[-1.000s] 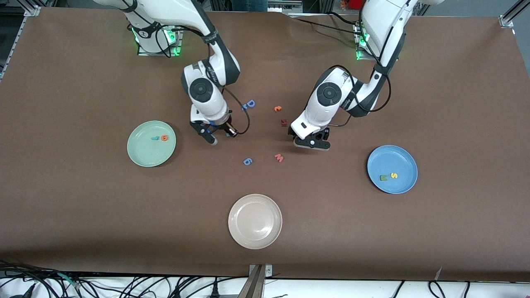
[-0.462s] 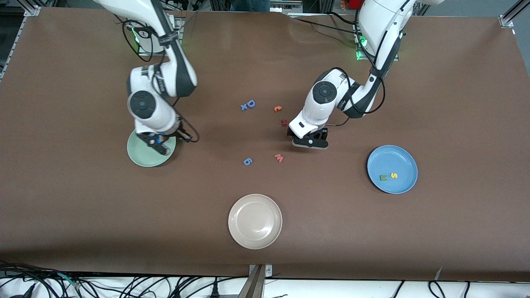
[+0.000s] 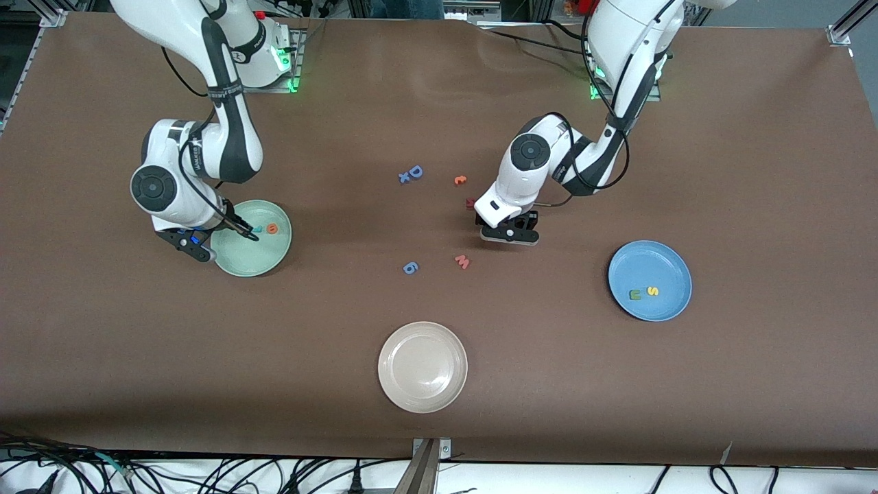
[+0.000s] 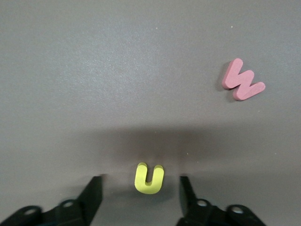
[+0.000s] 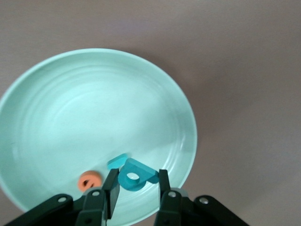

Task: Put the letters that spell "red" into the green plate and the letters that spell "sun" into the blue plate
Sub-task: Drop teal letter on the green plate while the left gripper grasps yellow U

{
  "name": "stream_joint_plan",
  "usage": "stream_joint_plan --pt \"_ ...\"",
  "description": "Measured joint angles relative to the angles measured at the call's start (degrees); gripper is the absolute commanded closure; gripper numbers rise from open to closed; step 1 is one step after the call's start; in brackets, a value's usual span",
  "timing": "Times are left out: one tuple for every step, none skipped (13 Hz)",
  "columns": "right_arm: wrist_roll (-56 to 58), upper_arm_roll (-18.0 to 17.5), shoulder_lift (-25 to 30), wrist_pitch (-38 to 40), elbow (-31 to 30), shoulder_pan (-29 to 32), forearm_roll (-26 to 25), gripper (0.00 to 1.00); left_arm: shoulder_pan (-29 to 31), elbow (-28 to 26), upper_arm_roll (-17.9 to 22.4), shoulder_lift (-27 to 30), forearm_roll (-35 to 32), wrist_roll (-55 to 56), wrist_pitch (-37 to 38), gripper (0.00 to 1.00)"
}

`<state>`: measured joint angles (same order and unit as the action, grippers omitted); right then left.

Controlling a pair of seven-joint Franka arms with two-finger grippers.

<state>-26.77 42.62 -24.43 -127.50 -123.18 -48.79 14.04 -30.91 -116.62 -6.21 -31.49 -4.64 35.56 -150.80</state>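
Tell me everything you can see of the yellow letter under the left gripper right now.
The yellow letter is a small, thick foam-looking piece in a horseshoe shape, matte and plain yellow. It lies flat on the bare brown table, nothing stacked on it. The left gripper is low over it, one dark finger on each side with a gap showing on both sides, so nothing touches it. A pink "w" lies apart from it on the table.

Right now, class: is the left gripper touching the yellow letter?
Apart. The left wrist view shows the yellow letter lying on the table between the left gripper's fingers, with a clear gap on each side.
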Motion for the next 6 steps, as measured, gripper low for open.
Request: stream_joint_plan --pt "0.58 -0.02 -0.63 -0.04 0.0 -0.03 0.0 0.01 0.0 0.03 0.0 0.0 0.0 0.07 -0.04 0.44" --pt "0.76 -0.07 -0.96 -0.11 0.02 -0.05 0.0 0.01 0.0 0.12 0.0 0.0 0.0 0.28 -0.06 0.47" --pt "0.85 -0.08 -1.05 -0.13 0.11 -0.06 0.0 0.01 -0.06 0.16 0.01 -0.02 0.0 0.64 -0.06 0.48" --pt "0.9 -0.08 -0.94 -0.14 0.33 -0.07 0.0 0.01 -0.27 0.18 0.01 -0.09 -0.01 1.22 -0.07 0.48" --pt "0.96 -0.08 -0.56 -0.14 0.71 -0.09 0.0 0.0 -0.59 0.3 0.05 -0.23 -0.01 1.59 -0.08 0.48" --pt "1.02 -0.09 0.2 0.03 1.22 -0.12 0.0 0.0 -0.88 0.54 0.11 -0.46 -0.01 1.89 -0.1 0.48"
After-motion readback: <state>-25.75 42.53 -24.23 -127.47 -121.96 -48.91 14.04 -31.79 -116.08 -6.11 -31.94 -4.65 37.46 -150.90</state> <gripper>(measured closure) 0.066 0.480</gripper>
